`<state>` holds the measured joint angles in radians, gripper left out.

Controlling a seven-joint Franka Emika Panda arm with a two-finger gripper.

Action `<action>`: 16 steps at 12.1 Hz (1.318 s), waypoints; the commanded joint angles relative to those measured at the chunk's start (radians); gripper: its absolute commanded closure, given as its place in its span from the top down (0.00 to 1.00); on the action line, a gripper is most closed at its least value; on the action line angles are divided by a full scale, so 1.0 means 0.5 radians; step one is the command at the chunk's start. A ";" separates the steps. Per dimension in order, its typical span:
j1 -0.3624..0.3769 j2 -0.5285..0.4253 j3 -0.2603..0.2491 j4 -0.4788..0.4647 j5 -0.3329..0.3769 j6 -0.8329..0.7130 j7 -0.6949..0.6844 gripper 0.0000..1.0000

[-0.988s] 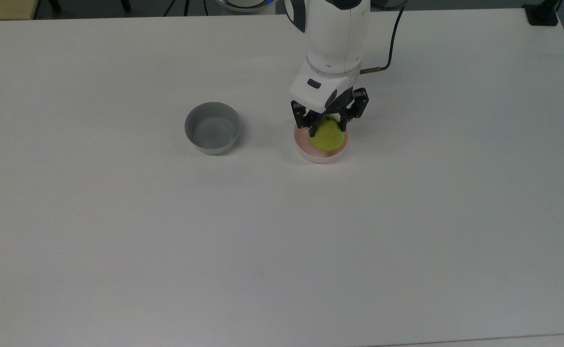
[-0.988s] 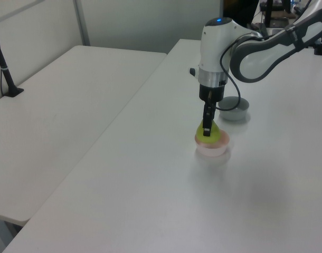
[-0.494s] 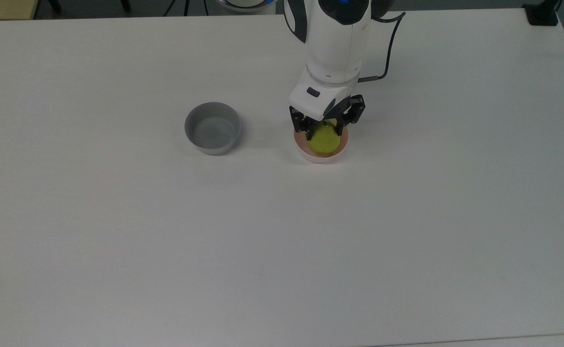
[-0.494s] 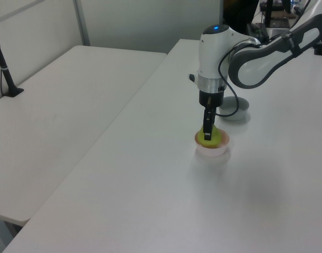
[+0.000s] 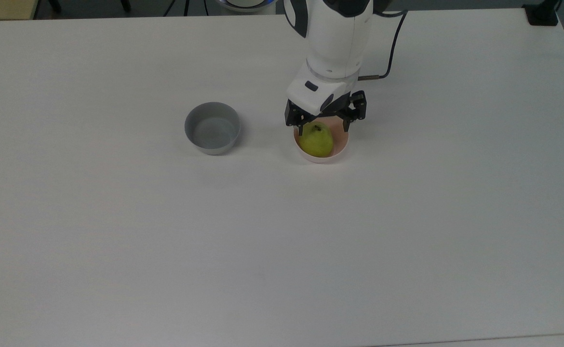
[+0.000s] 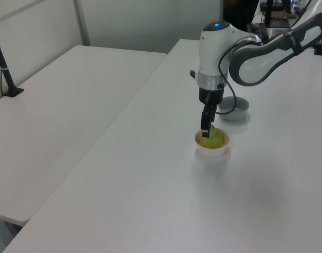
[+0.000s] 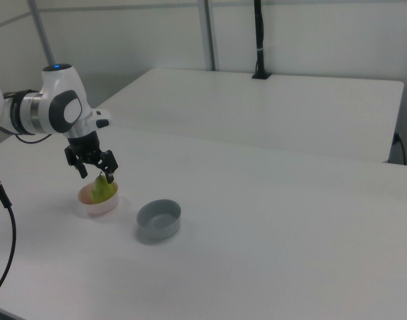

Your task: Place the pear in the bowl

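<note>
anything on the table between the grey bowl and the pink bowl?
Nothing. In the top view the table is bare between the grey bowl and the pink bowl holding the pear; the right view agrees.

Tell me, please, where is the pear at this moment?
The pear sits inside the pink bowl, toward the bowl's left side in the top view, just below the open gripper. The grey bowl stands apart on the top view's left.

The arm (image 6: 266, 50) has glossy white shells with dark grey joint bands. A blue light glows on its wrist housing (image 6: 216, 31). The gripper (image 5: 322, 126) has a white body and black fingers (image 5: 301, 129), and a black cable (image 5: 392, 43) runs alongside.
</note>
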<state>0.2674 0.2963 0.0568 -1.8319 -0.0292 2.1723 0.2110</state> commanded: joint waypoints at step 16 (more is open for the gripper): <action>-0.845 -0.762 0.013 0.252 0.031 -1.025 -0.589 1.00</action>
<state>-0.1238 -0.0760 0.0637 -1.6919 -0.0317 1.6689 0.0638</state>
